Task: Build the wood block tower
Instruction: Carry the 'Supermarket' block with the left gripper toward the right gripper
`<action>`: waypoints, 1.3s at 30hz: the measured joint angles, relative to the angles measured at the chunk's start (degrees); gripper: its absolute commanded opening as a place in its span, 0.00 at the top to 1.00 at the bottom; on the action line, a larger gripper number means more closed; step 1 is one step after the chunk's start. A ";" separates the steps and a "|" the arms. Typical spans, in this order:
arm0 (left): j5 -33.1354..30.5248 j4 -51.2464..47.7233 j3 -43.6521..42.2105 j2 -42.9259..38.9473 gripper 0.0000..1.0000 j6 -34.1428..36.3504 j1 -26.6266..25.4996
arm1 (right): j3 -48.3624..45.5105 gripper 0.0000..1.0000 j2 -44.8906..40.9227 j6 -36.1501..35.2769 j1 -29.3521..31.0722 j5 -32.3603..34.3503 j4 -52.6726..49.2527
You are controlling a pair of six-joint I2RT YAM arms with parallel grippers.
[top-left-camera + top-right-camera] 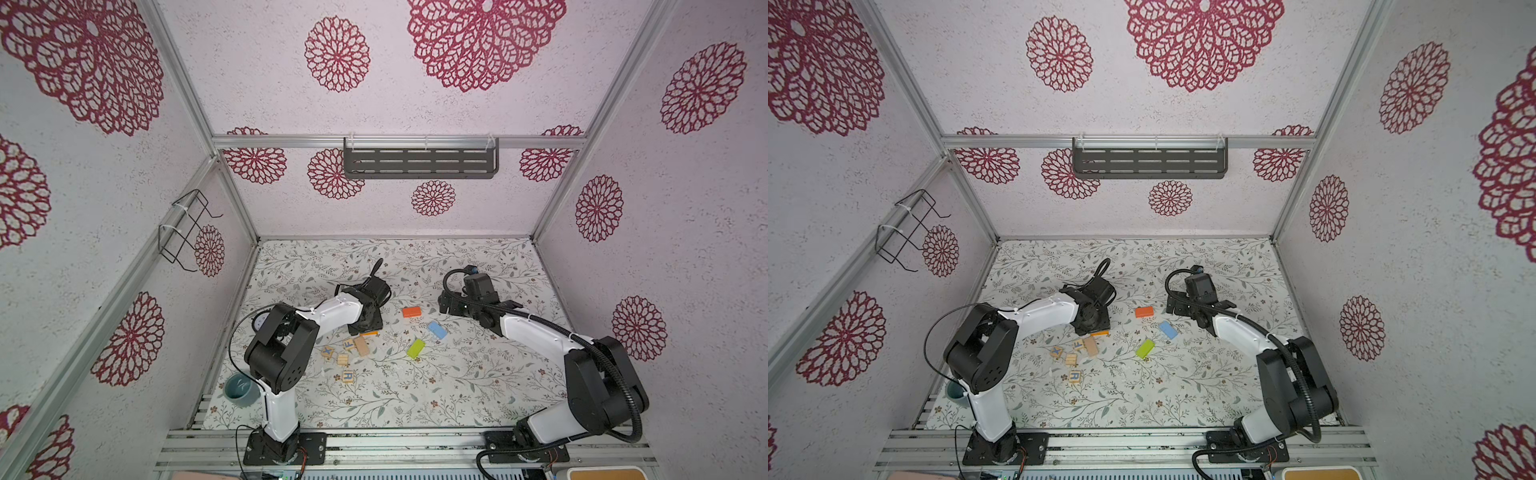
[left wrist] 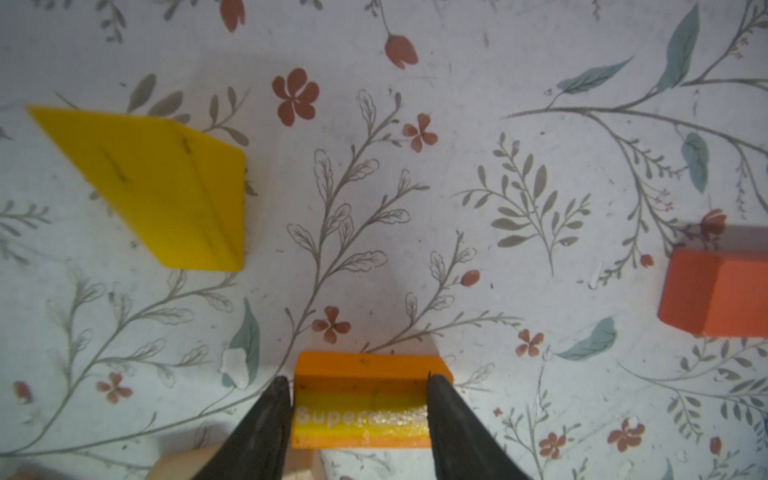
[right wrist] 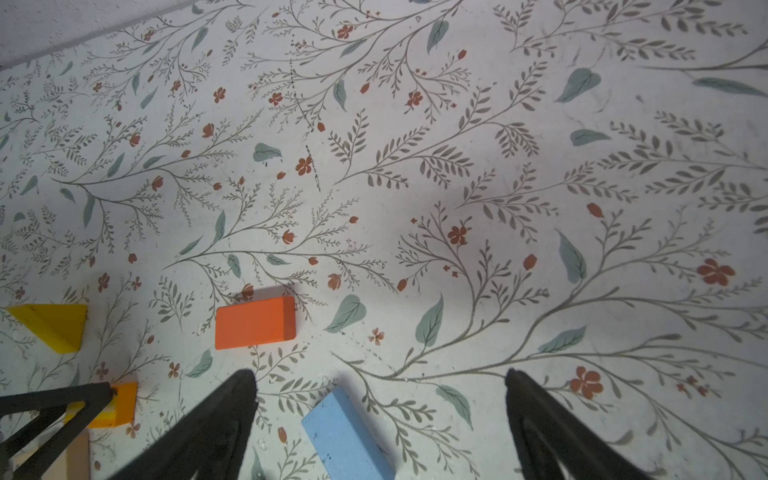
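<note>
1. Two grippers are seen over the floral table (image 1: pixel 457 395), on which the wood blocks are scattered singly.
2. The left gripper (image 2: pixel 359 384) is part open around an orange-yellow block (image 2: pixel 361 399). Its jaws are at both ends, and the block is seen resting on the table.
3. A yellow wedge (image 2: pixel 158 191) is found near that gripper, apart from it.
4. The right gripper (image 3: pixel 380 376) is spread wide and empty, held above the light blue block (image 3: pixel 345 440).
5. The orange block (image 1: pixel 411 311), the light blue block and the lime green block (image 1: pixel 416 348) are laid out mid-table, each apart from the others.
6. The tan block (image 1: pixel 361 345) and the lettered cubes (image 1: pixel 348 377) are clustered beside the left arm.
</note>
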 measured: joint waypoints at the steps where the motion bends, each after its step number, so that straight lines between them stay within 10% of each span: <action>1: -0.20 -0.42 0.20 0.00 0.34 0.26 0.00 | -0.11 0.03 0.00 0.00 0.00 0.00 0.09; 18: -0.35 -2.43 3.19 2.14 0.28 2.73 -0.92 | -0.37 0.01 0.00 0.00 -0.04 -0.02 0.13; 39: -0.26 -3.45 4.13 2.69 0.43 3.13 -1.22 | -0.37 0.01 0.00 0.00 -0.04 -0.02 0.13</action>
